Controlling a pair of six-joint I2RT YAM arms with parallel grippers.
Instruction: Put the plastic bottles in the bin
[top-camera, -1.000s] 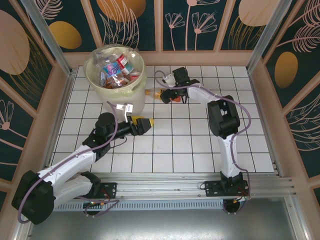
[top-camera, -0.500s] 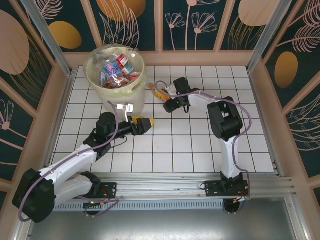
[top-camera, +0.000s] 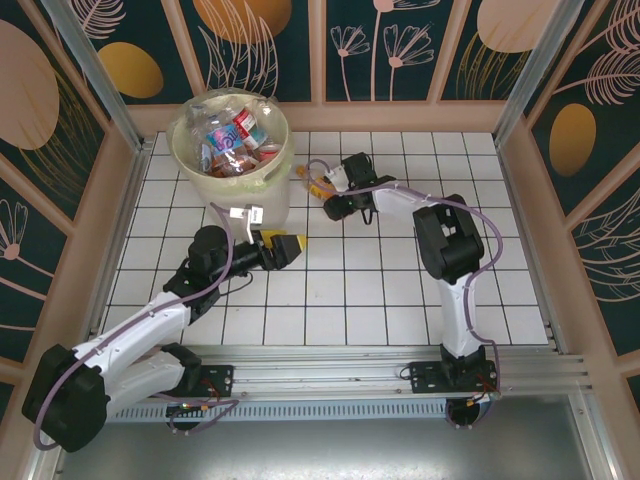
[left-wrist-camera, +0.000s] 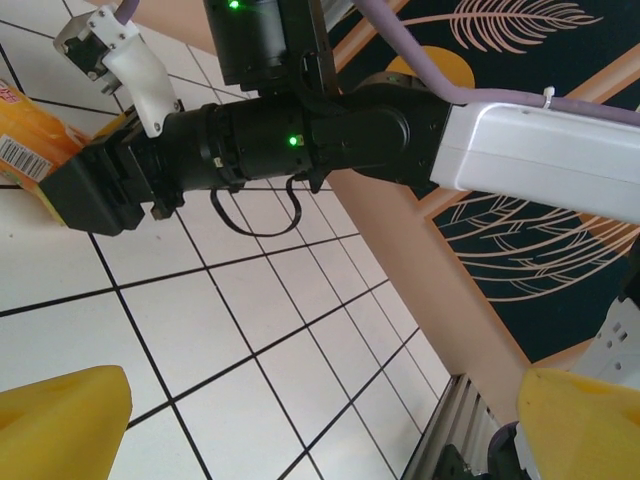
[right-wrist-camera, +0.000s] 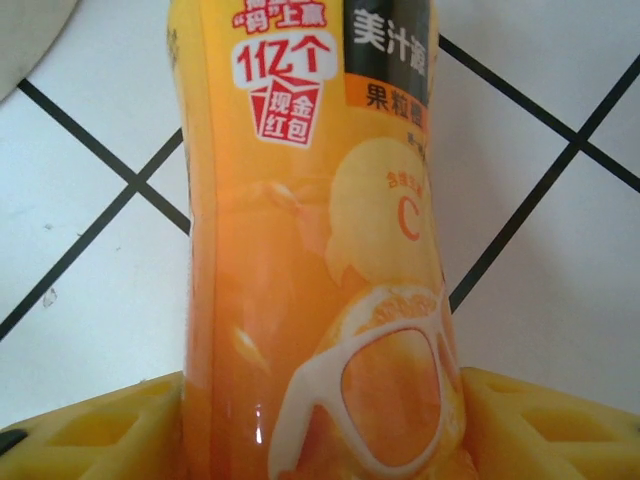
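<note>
Cream-yellow plastic formed the bin (top-camera: 255, 195), a large round bucket with a translucent liner, standing at the far left of the white tiled table (top-camera: 400, 280) in the top view. We saw a heap of plastic bottles (top-camera: 228, 140) inside the bin, with red and blue labels showing. One more, an orange juice bottle (top-camera: 316, 185), lay on its side on the tiles just beside the bin, on the side facing the right arm. We could not tell whether its cap touched the bin's wall.

The right gripper (top-camera: 325, 192) was closed around this bottle. In the right wrist view the orange juice bottle (right-wrist-camera: 310, 250) sat between the two yellow fingers (right-wrist-camera: 90, 430), touching both. Its label carried Chinese characters and an orange wearing white sunglasses.

The left gripper (top-camera: 297, 244) hung near the bin's front wall, on the side nearest the arm bases, pointing away from the bin toward the middle of the table. Its jaws stood wide apart and held nothing. In the left wrist view its yellow fingers (left-wrist-camera: 60, 425) sat at both lower corners with bare tiles between them. Beyond them was the right arm (left-wrist-camera: 300, 130), black with green lights.
</note>
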